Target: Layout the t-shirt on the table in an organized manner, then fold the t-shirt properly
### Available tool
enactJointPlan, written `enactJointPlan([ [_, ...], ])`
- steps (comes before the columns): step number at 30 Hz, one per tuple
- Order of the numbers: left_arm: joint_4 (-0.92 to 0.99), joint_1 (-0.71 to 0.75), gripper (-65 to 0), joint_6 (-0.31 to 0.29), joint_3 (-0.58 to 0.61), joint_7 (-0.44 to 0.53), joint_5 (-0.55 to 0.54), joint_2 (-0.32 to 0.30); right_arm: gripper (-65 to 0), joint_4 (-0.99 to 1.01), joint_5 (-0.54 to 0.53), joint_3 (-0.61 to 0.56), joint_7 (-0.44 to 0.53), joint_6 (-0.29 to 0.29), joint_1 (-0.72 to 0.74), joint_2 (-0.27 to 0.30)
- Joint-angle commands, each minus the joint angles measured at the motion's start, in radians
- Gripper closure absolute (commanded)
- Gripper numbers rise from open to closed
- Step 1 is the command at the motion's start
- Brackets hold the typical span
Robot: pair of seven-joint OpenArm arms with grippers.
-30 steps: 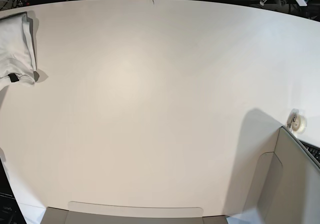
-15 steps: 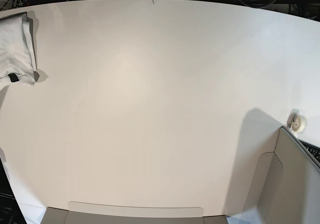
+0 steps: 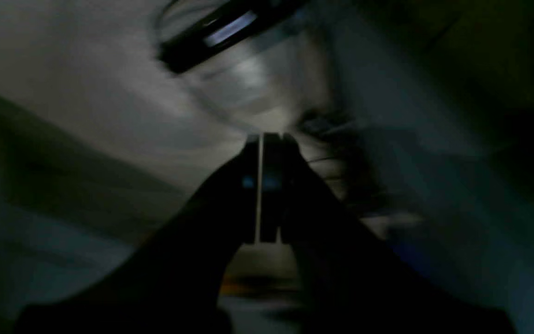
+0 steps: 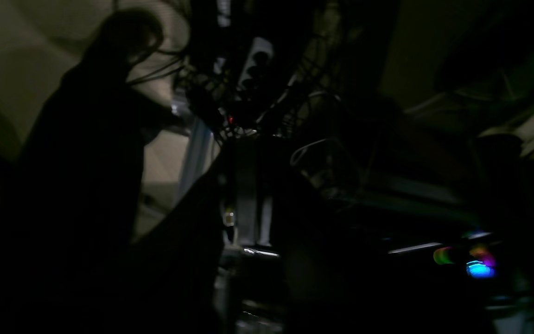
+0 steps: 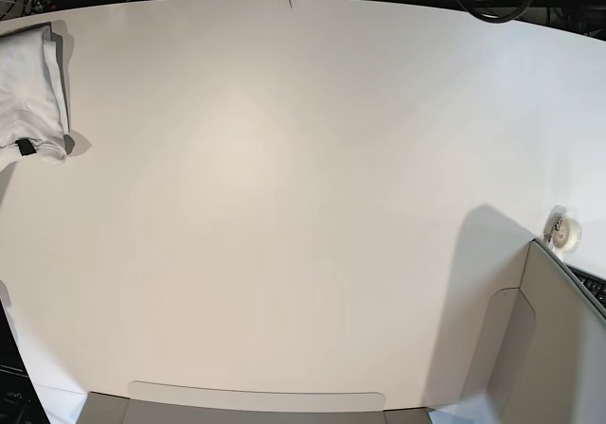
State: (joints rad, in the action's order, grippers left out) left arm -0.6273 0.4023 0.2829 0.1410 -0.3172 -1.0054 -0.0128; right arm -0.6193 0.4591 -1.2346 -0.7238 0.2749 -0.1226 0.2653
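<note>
1. Your t-shirt (image 5: 30, 88) is white soft cloth, folded into a compact, roughly rectangular bundle with rounded, puffy edges; plain side up, no print showing.
2. Small dark neck label (image 5: 26, 147) sits at the bundle's near corner, at the end toward the camera.
3. The bundle's long axis runs from the table's far edge toward the camera; the left part is cut off by the frame.
4. The t-shirt lies on the table (image 5: 303, 206) at its far left corner in the base view, well apart from the grey-white box panel (image 5: 559, 348) at the near right corner.
5. The table is smooth matte white with a curved far edge.
6. A small round whitish object (image 5: 563, 232) sits just beside the box panel's top corner.
7. Your left gripper (image 3: 261, 139): dark fingers pressed together, only a thin slit between them, pinching nothing. View is dim and blurred.
8. Your right gripper (image 4: 244, 195): nearly black silhouette, fingers close together and nothing visible held.
9. Neither arm shows in the base view.
</note>
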Motion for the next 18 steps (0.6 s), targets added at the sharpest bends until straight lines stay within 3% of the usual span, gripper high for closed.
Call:
enactJointPlan([
  [1, 0.047, -0.023, 0.0, 0.011, 0.079, 0.051, 0.0, -0.029, 0.0, 0.0, -0.07, -0.003, 0.008, 0.011, -0.019, 0.001],
  [9, 0.304, -0.153, 0.0, 0.011, 0.541, 0.275, 0.0, -0.072, 0.0, 0.0, -0.73, -0.004, 0.135, 0.011, 0.041, 0.01],
  [15, 0.314, -0.197, 0.0, 0.011, 0.759, 0.318, 0.0, -0.115, 0.0, 0.048, -1.244, 0.077, 0.221, 0.011, 0.08, 0.013],
  [18, 0.343, -0.225, 0.0, 0.011, 0.845, 0.319, 0.0, -0.125, 0.0, 0.198, -1.321, 0.152, 0.333, 0.011, 0.082, -0.073],
])
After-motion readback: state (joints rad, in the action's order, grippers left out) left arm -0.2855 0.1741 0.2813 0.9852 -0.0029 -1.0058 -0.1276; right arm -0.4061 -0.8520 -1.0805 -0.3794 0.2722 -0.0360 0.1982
